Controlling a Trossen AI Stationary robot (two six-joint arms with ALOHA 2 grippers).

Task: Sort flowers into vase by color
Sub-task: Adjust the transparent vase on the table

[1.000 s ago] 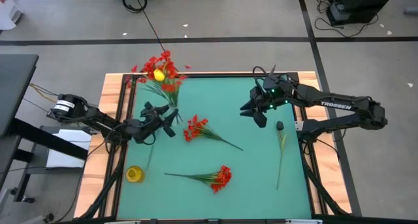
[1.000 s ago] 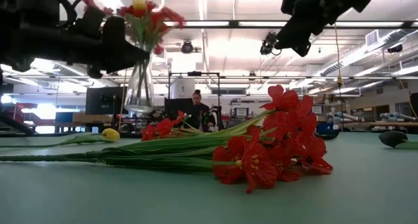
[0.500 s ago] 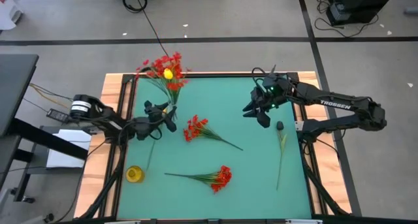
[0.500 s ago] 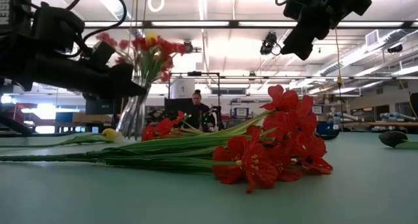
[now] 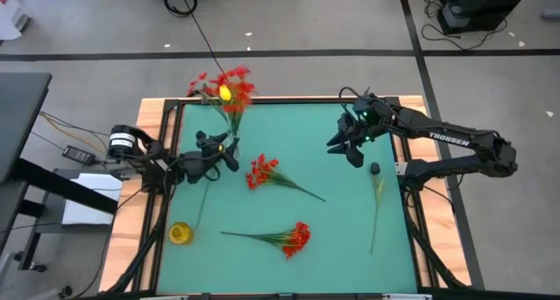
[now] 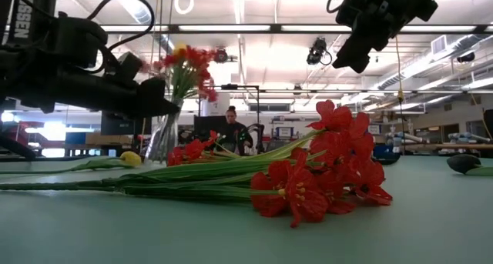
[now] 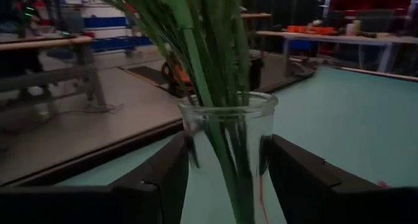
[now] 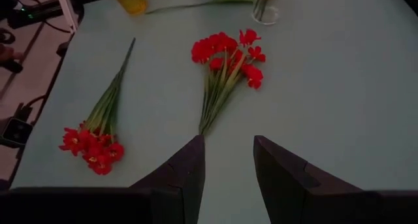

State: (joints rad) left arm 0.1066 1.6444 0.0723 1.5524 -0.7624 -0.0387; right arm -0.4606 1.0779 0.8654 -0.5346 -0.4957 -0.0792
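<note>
A clear glass vase (image 5: 220,141) holds a bunch of red blossoms with one yellow bud (image 5: 225,88). It leans toward the table's far edge near the far-left corner. My left gripper (image 5: 215,151) is shut on it, and the low view shows the vase (image 6: 165,135) tilted low over the table. My right gripper (image 5: 350,148) hangs open above the far-right part. Two red sprays (image 5: 262,171) (image 5: 295,238), a yellow bud (image 5: 179,233) on a thin stem and a dark-headed stem (image 5: 375,191) lie flat on the mat. My left gripper pinches the vase's upper body, just below the rim (image 7: 204,145), between its two fingers (image 7: 171,175), one on each side. The fingers come about level from the table's left. The vase is tilted; whether its base touches the mat cannot be told.
The green mat has a black frame (image 5: 156,134). The red spray (image 8: 225,54) lies under and ahead of my right gripper (image 8: 228,165), the other (image 8: 91,145) nearer the near edge. Bare mat lies between the sprays and the right-hand stem. A person sits far behind the table (image 6: 233,129).
My left gripper has brought the vase down from well above the table to just over it and tipped it, so the bouquet has swung toward the far edge. The gripper has shifted slightly toward the far edge. It has stayed shut on the vase.
</note>
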